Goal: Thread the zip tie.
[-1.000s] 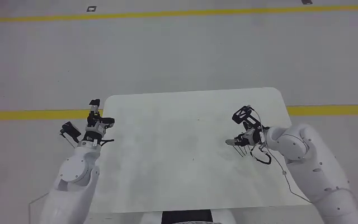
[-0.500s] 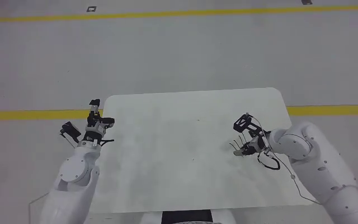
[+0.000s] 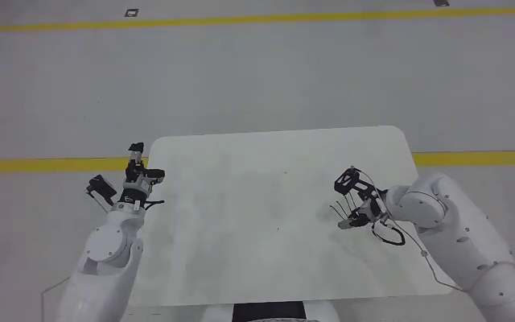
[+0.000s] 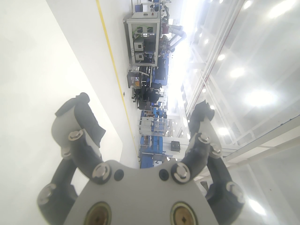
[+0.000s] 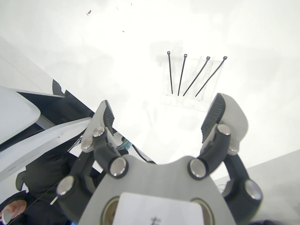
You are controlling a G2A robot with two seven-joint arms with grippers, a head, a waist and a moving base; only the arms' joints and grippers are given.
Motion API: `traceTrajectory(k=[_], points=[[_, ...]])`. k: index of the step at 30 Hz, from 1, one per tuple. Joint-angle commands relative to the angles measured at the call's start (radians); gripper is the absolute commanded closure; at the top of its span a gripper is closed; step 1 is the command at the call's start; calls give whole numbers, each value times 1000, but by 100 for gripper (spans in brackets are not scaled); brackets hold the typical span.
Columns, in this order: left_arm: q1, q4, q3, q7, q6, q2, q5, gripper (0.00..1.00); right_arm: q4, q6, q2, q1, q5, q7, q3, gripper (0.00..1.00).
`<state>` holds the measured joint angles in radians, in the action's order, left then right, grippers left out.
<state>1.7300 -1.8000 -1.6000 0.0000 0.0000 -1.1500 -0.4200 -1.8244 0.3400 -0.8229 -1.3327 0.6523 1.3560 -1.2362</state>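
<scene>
Several black zip ties stand side by side in a clear holder on the white table, heads away from my right gripper. The right gripper is open just short of their tail ends, nothing between its ribbed pads. From above, the zip ties show as thin dark lines at the table's right side, with the right gripper straddling them. My left gripper hovers beyond the table's left edge, open and empty.
A few tiny dark specks lie on the table beyond the zip ties. The table's rounded left edge runs beside the left gripper. Yellow floor lines pass behind and beside the table.
My right gripper has turned and shifted slightly toward the table's near edge, settling over the zip ties. The left arm has kept still.
</scene>
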Motion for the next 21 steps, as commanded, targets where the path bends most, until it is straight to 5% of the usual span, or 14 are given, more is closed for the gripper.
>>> traceTrajectory(k=[1, 13, 21], points=[[0, 0, 0, 0, 0, 0, 0, 0, 10, -1, 0, -4, -4, -5, 2, 0], [0, 0, 0, 0, 0, 0, 0, 0, 156, 0, -17, 74, 16, -46, 134, 0], [0, 0, 0, 0, 0, 0, 0, 0, 181, -30, -20, 89, 25, -61, 138, 0]])
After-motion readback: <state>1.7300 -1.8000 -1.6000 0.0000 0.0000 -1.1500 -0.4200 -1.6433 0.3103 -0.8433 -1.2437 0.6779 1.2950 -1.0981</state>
